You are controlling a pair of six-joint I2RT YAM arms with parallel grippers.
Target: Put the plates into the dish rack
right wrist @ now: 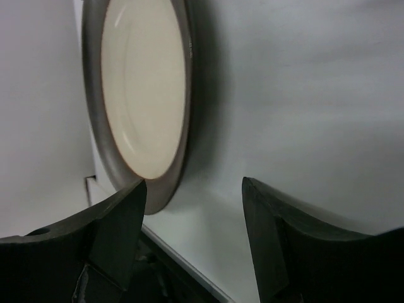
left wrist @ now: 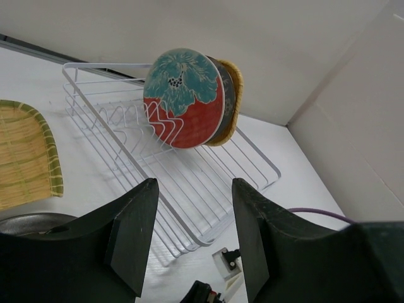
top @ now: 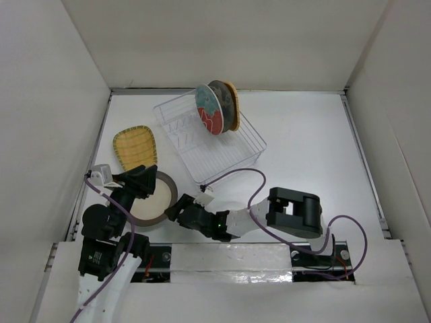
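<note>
The dish rack (top: pixel 242 145) sits far back on the table (top: pixel 310 134), with plates (top: pixel 210 111) standing in it. The cream plate (top: pixel 153 199) lies flat up front, just beside the yellow plate (top: pixel 135 147). It looks hard, slippery and easy to break, so its raised brown rim seems best to pinch. The right gripper (right wrist: pixel 192 186) is spread apart beside that rim. The left gripper (left wrist: pixel 197 189) is spread apart too, and empty.

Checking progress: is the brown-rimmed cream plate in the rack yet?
Out. The brown-rimmed cream plate lies flat on the table, apart from the dish rack.
</note>
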